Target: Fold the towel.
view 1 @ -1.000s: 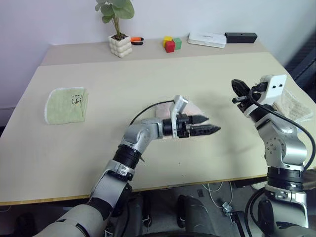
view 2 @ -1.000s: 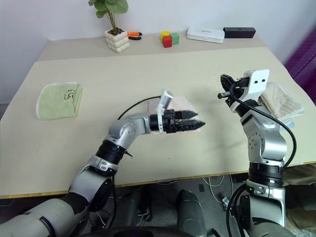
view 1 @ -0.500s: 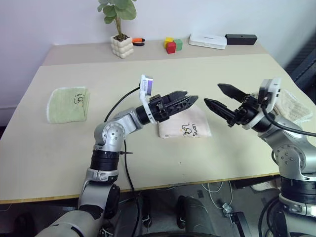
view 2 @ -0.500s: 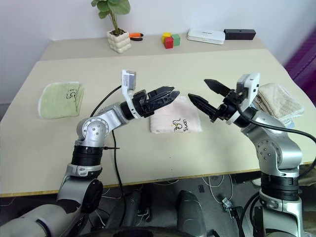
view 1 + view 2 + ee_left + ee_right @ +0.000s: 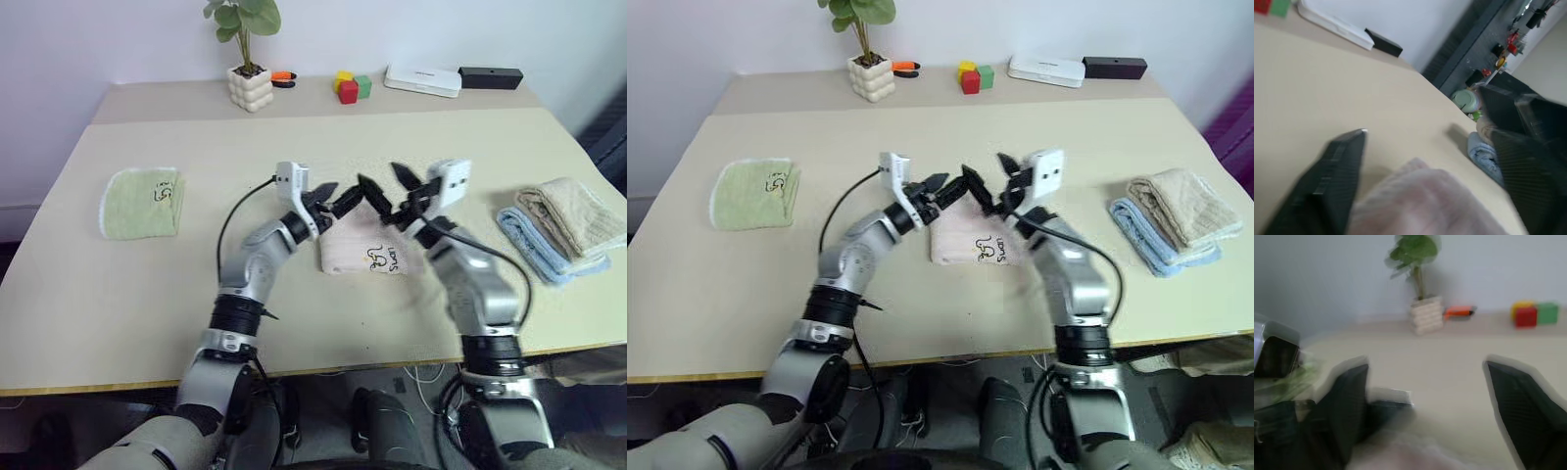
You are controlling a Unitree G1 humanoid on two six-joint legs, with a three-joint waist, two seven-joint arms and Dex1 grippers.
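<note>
A pale pink towel of soft, looped terry cloth [image 5: 362, 257] is seen on the smooth, matt beige surface [image 5: 294, 147]; matt black plastic fingers [image 5: 1334, 169] are shown.

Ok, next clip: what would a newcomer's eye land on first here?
Both grippers, left gripper and right gripper, meet open-jawed at mid-table just over the far edge of the pale pink towel, which lies already folded small. Off to the sides sit a green cloth on the robot's left and a stack of folded beige and blue towels on its right.
</note>
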